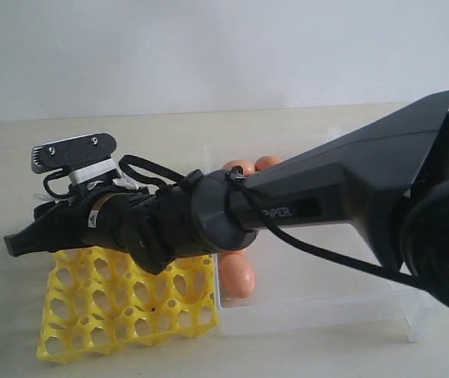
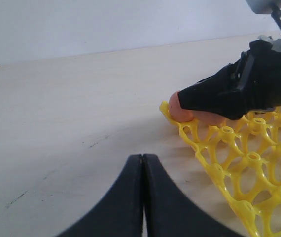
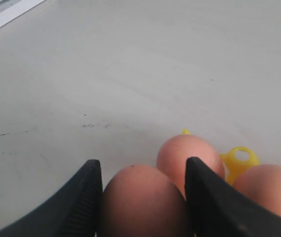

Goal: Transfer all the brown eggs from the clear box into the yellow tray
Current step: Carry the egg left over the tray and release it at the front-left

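My right gripper (image 3: 143,165) is shut on a brown egg (image 3: 143,202), which touches both black fingers. Two more brown eggs (image 3: 185,153) (image 3: 268,190) sit just beyond it in the yellow tray (image 3: 239,160). In the exterior view the right arm reaches across to the left, and its gripper (image 1: 20,242) hangs over the far left part of the yellow tray (image 1: 122,307). Three brown eggs (image 1: 238,276) (image 1: 240,167) (image 1: 269,162) show in the clear box (image 1: 327,307). My left gripper (image 2: 142,157) is shut and empty, well above the table beside the tray (image 2: 249,163).
The pale tabletop (image 1: 4,157) stretches left of and behind the tray. A white wall (image 1: 209,47) stands at the back. In the left wrist view the right gripper's black finger (image 2: 219,96) covers part of an egg (image 2: 180,111) at the tray's corner.
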